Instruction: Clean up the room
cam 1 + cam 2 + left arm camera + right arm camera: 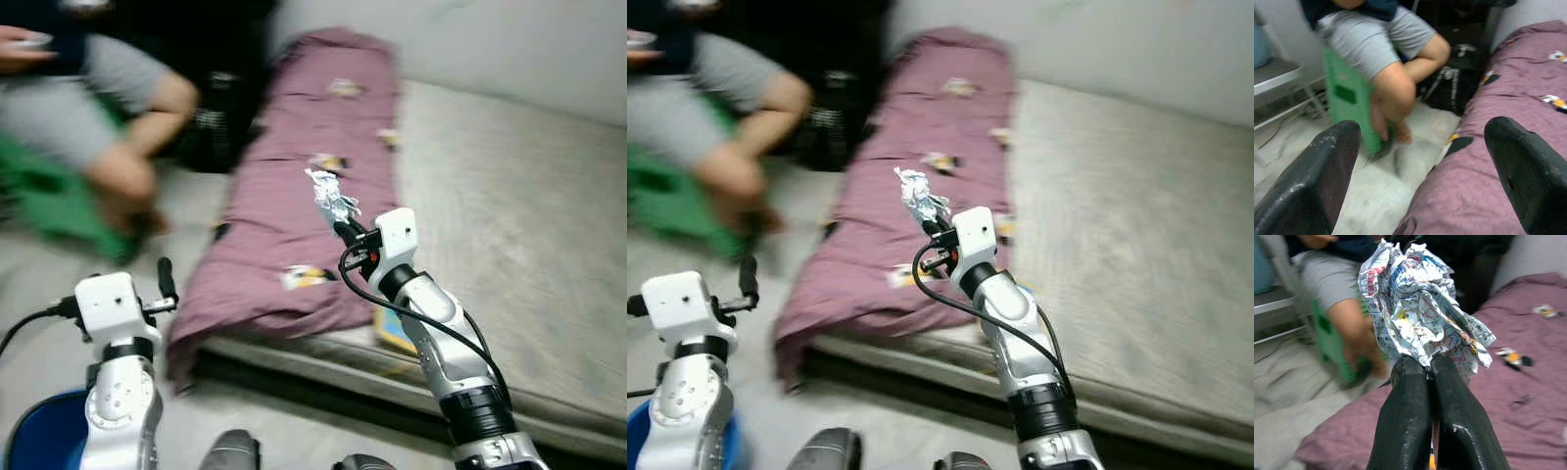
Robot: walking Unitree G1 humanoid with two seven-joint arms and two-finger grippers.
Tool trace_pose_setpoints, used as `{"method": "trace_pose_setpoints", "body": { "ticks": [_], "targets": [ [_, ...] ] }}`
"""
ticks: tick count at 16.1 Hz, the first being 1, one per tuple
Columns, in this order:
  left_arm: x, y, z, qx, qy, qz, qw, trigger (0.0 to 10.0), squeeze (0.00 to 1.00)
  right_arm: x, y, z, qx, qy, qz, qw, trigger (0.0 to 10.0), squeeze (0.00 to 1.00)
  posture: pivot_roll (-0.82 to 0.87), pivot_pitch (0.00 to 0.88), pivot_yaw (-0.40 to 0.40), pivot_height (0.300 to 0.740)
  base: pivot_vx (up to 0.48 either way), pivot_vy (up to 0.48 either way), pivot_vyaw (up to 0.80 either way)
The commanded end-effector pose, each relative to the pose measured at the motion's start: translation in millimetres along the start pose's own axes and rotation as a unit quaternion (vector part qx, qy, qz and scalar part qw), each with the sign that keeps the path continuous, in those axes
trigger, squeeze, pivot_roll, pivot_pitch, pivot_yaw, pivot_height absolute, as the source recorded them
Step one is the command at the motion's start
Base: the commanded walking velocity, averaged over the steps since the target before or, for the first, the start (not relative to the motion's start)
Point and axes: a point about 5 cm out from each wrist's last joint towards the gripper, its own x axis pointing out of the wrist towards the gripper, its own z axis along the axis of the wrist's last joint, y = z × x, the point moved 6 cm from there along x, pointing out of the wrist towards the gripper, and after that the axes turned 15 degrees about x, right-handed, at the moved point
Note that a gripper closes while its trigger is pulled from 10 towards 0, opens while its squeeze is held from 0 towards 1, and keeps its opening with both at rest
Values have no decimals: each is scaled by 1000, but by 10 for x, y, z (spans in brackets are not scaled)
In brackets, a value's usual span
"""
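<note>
My right gripper [1430, 369] pinches the crumpled printed paper wad [1420, 303] tight, lifted above the purple blanket [294, 196] for binning; left gripper [1420, 166] jaws wide, empty

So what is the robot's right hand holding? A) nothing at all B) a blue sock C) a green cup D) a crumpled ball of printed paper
D: the right hand has its two black fingers pinched shut on a crumpled ball of printed paper, held up above the purple blanket.
</note>
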Motion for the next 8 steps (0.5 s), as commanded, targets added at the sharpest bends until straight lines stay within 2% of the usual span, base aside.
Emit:
{"method": "trace_pose_setpoints", "body": {
  "ticks": [1, 3, 4, 6, 8],
  "targets": [
    [-1, -49, 19, 5, -3, -8, 1000, 10000, 0, -16, -60, 28, -3, -4, -9, 1000, 10000, 0, 61, 33, -86, 740, 0, 0, 800],
    [24, -77, 111, 1, -23, -19, 1000, 10000, 0, -15, -59, 29, -2, -5, -9, 1000, 10000, 0, 68, 27, -97, 740, 0, 0, 800],
    [30, -39, 153, 8, -31, -20, 999, 10000, 0, -4, -54, 30, -2, -6, -8, 1000, 10000, 0, 68, 34, -93, 740, 0, 0, 800],
    [20, 100, 94, 7, -21, -6, 1000, 10000, 0, 23, -45, 59, -1, -12, -6, 1000, 10000, 0, 71, 31, -92, 740, 0, 0, 800],
    [2, 119, 72, 13, -22, -1, 1000, 10000, 0, 44, -31, 59, 0, -12, -4, 1000, 10000, 0, 72, 30, -96, 740, 0, 0, 800]
  ]
}}
